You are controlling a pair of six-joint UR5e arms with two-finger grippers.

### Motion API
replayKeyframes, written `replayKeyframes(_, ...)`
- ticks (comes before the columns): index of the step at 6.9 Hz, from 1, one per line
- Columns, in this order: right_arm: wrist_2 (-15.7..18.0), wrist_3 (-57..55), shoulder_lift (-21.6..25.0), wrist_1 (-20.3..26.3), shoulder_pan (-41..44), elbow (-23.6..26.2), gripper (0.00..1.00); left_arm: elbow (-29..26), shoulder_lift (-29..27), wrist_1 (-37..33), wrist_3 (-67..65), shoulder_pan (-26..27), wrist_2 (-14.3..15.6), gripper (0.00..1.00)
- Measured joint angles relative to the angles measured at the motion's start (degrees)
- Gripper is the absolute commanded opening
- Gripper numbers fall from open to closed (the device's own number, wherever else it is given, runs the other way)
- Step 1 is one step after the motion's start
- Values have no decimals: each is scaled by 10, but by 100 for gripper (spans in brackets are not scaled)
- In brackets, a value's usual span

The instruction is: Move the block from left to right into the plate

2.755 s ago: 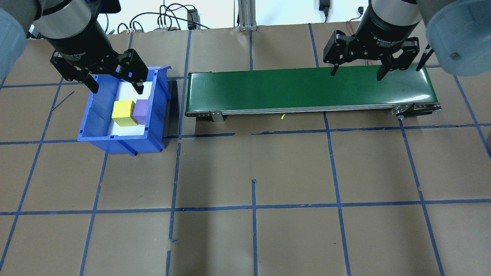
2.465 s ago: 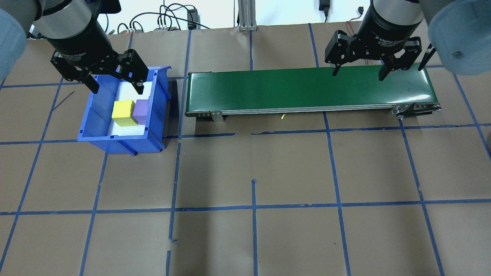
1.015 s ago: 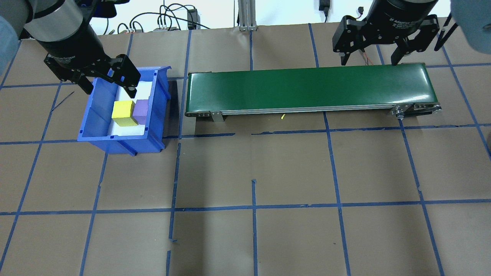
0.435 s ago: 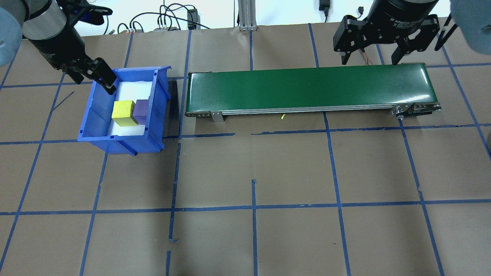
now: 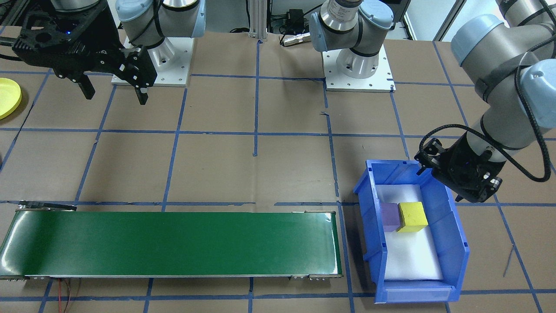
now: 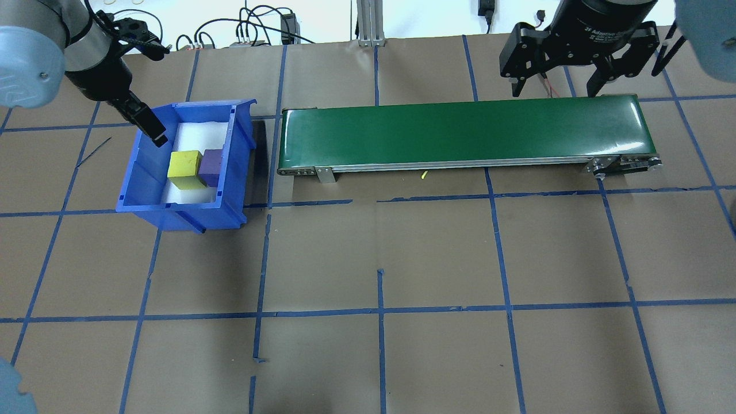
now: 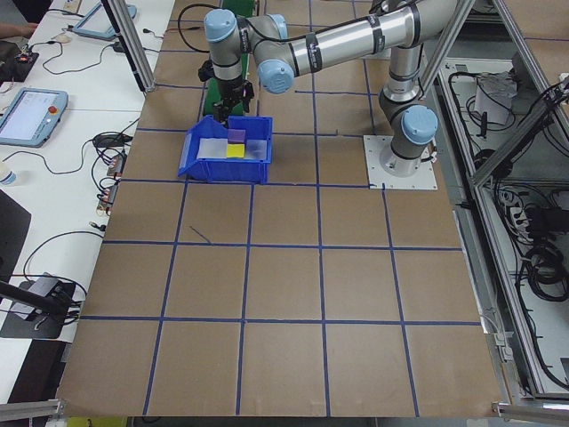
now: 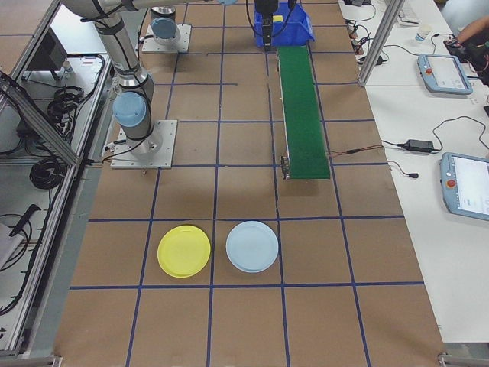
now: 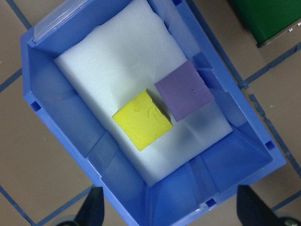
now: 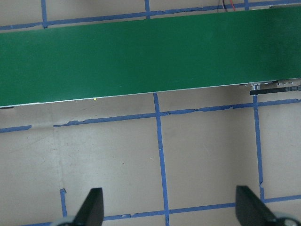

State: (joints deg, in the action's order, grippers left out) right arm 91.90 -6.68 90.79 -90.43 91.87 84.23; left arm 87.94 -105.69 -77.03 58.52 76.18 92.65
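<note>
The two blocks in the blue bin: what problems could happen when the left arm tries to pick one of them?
1. The yellow block and the purple block seem to touch at a corner, so a finger of the open left gripper may push the wrong block.
2. The purple block lies close to a wall of the blue bin; a finger could hit that wall.
3. The yellow plate sits beside a pale blue plate, so the block might go to the wrong plate.

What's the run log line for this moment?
left end effector open over blue bin | yellow block, purple block inside | right end effector open, empty
</note>
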Motion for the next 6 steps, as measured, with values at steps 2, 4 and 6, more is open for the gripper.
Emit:
replayKeyframes(2, 0, 0, 0, 0, 0, 0, 100, 14, -33, 54, 95, -2, -1, 98)
replayKeyframes(4, 1, 1, 0, 0, 0, 1, 100, 42, -52, 105, 189, -2, -2, 100)
replayKeyframes(6, 2, 1, 0, 0, 0, 1, 100, 68, -60, 144, 273, -2, -2, 100)
